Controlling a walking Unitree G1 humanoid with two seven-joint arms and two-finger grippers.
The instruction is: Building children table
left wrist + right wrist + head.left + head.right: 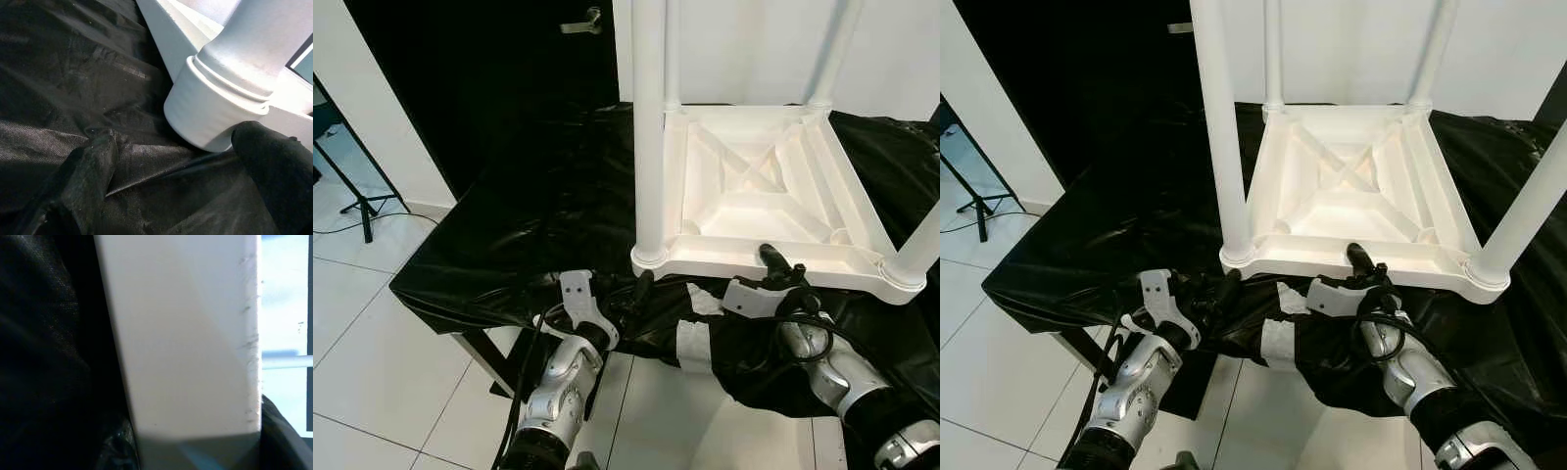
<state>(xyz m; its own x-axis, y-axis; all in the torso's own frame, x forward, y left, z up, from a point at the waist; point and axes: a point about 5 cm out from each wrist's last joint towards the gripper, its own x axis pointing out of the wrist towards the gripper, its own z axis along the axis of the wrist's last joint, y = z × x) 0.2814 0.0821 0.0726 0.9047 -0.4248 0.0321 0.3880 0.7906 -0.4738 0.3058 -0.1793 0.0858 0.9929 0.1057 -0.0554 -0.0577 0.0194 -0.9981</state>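
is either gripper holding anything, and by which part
The right gripper grips the upturned white table by its near edge rail. The left gripper holds nothing.

Two head cameras look forward and down over both arms, sharing the upturned white table (759, 191). Each wrist camera looks along its fingers, very near the table's front edge.

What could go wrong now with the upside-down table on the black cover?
1. The white children's table lies near the front edge of the black cover; a pull could slide it off.
2. The right gripper holds only the rim, so it may slip.
3. The open left gripper could snag the cover.
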